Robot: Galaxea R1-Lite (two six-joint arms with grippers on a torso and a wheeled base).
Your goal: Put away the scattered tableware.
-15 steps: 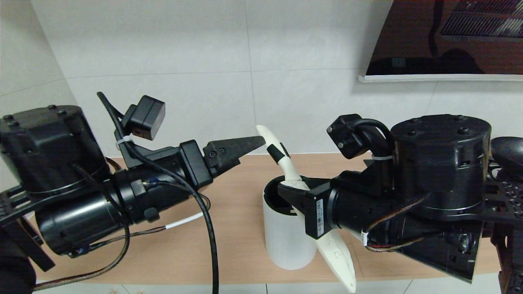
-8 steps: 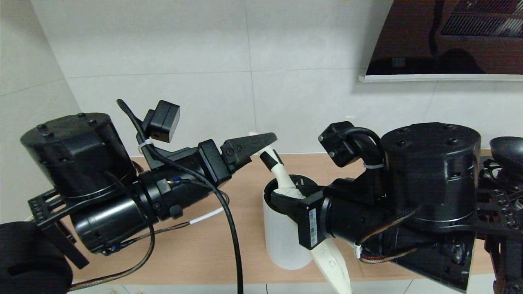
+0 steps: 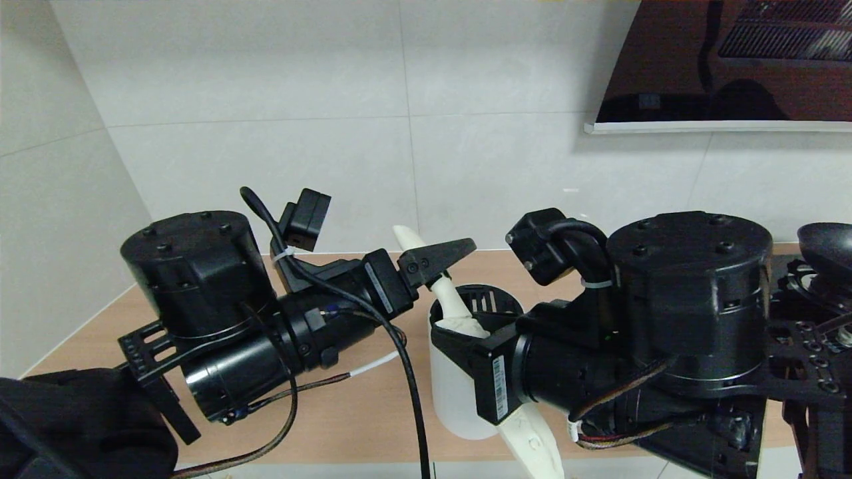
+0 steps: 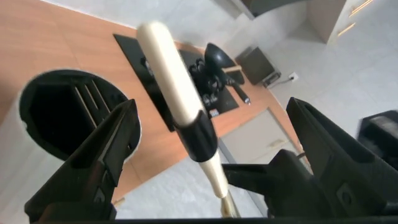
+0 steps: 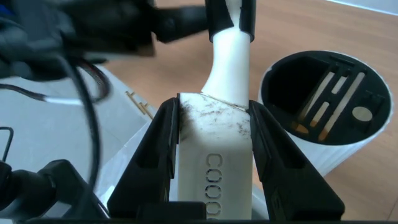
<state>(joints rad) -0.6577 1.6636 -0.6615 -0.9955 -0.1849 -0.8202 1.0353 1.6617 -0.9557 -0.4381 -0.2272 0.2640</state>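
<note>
My right gripper [image 5: 213, 124] is clamped on the spatula's [image 4: 171, 81] broad end, just above the holder [image 3: 452, 399]. Left gripper [image 4: 209, 109] is spread either side of the handle. It looks light, stiff and slick, so I'd pinch the black band.

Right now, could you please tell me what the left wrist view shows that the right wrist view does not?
Left wrist view only: the rounded handle tip of the white utensil, with the left end effector open, clear of it on either side. Right wrist view only: the right end effector shut on the utensil's broad end, and a round hole inside the holder. Both: the utensil's black band and the white holder's dark inside.
</note>
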